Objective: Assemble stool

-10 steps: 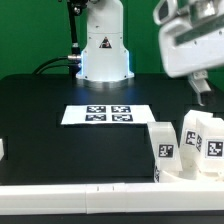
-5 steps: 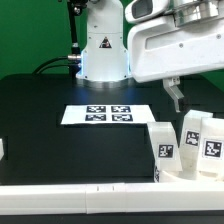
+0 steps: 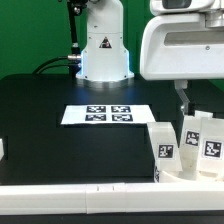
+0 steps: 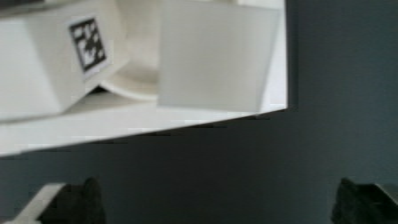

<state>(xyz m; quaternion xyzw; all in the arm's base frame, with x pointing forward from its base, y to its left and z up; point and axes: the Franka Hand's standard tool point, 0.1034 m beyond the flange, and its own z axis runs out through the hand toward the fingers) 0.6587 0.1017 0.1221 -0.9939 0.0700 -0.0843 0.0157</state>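
Standing tagged legs (image 3: 163,150) clustered at the desk's (image 3: 60,150) front edge toward the exterior view's right, claw (image 4: 222,205) spread wide and empty just above; likely reaching step, next needing descent around one leg

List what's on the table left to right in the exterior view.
Small white block at the edge → marker board → first tagged leg → second leg → third leg.

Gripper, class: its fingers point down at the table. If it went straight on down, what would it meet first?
Probably the bare black table. The gripper, jaws open, has only dark surface between its fingertips in the wrist view; the white stool legs stand just beyond, though depth is unclear.
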